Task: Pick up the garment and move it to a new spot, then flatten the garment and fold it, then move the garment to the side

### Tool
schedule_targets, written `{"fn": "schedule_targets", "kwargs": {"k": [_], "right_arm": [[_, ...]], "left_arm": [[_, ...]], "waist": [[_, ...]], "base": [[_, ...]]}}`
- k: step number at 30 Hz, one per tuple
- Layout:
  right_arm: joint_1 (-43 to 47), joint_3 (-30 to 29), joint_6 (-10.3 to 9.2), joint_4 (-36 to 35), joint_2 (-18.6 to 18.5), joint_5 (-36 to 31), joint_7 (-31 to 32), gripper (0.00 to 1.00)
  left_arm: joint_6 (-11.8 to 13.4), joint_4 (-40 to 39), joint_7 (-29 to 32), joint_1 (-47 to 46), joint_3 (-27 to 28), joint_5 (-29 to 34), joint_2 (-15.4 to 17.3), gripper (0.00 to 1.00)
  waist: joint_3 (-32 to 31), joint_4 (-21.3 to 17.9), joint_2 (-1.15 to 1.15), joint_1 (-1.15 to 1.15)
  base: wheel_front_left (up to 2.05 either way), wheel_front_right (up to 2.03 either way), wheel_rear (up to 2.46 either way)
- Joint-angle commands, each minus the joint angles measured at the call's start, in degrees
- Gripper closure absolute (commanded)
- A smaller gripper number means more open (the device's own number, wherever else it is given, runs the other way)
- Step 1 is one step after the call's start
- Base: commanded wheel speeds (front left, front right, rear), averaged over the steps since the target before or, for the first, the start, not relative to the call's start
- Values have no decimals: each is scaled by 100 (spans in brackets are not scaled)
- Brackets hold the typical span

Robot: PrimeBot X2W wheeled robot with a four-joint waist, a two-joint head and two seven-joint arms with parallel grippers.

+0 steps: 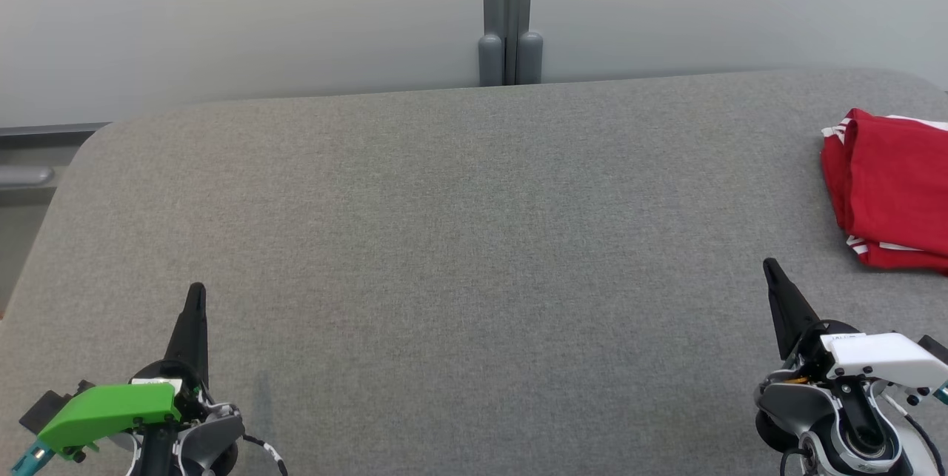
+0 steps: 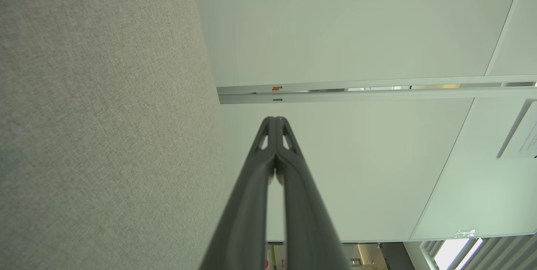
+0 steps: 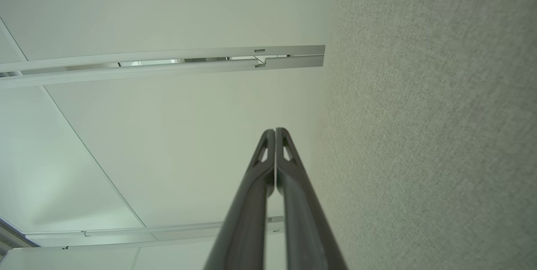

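The folded red fabric garment with white-striped trim lies at the far right edge of the grey cloth-covered table, partly cut off by the head view's border. The right gripper is near its closer hem, not touching it, jaws pressed together on nothing. The left gripper is well apart at the table's opposite side, jaws likewise pressed together and empty. Behind the table stands a pale wall with a grey post.

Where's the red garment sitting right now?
In the head view, the red garment lies folded at the far right of the grey table, just beyond the right claw, apart from it.
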Motion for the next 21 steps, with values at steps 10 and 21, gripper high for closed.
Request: {"fn": "schedule_targets", "kwargs": {"k": [10,21], "right_arm": [[-32,-15,0,-30,3,-21,38,100],[-33,-24,0,-30,7,-32,38,100]], "left_arm": [[-33,-10,23,-61,19,-5,26,100],[-33,-11,24,-61,21,-3,24,100]], "waist": [[0,0,0,0],[0,0,0,0]], "base": [[0,0,0],[0,0,0]]}}
